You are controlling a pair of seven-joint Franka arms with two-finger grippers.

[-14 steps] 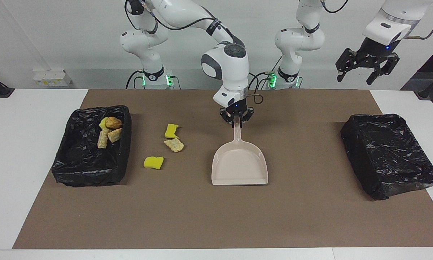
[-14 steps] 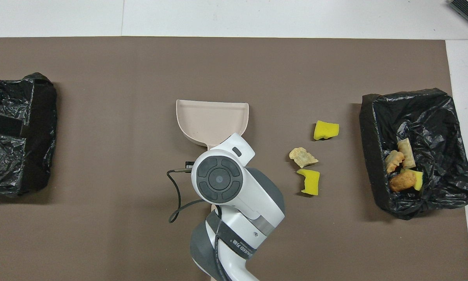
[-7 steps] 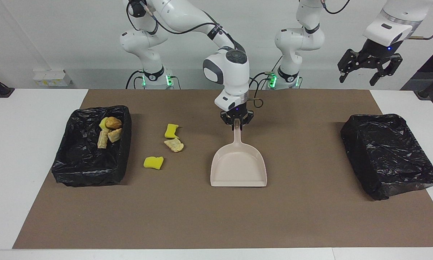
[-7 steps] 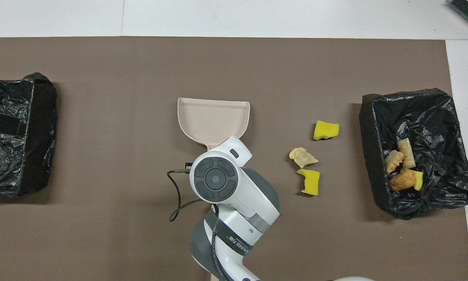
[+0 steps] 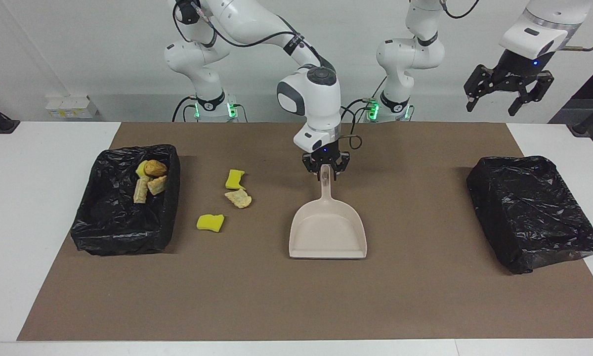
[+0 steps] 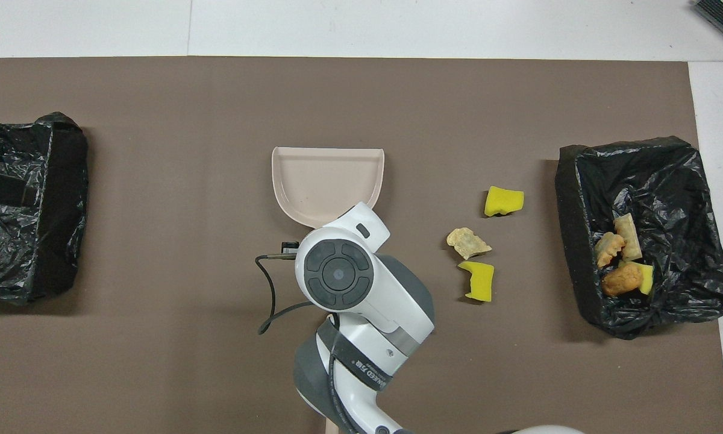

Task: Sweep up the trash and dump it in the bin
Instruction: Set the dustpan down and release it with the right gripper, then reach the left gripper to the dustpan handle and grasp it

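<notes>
The black-lined bin (image 5: pixel 123 200) at the right arm's end of the brown mat (image 5: pixel 276 296) holds 4 scraps (image 5: pixel 148 180) (yellow sponge and brown pastry), while 3 more scraps (image 5: pixel 234 190) lie on the mat beside it. A second black-lined bin (image 5: pixel 531 212) sits at the left arm's end. The right gripper (image 5: pixel 325 170) straddles the handle of the beige dustpan (image 5: pixel 327 230) mid-mat, its grip impossible to judge; the left gripper (image 5: pixel 509 91) hangs spread over the mat's corner.

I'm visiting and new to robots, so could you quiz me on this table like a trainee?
1. How many scraps lie loose on the mat?
2. True or false: the dustpan holds trash.
3. Which gripper is at the dustpan's handle: left or right?

Key:
1. Three: two yellow sponge chunks and one bread piece.
2. False; it is empty.
3. The right gripper; the left gripper waits raised off the mat.
</notes>
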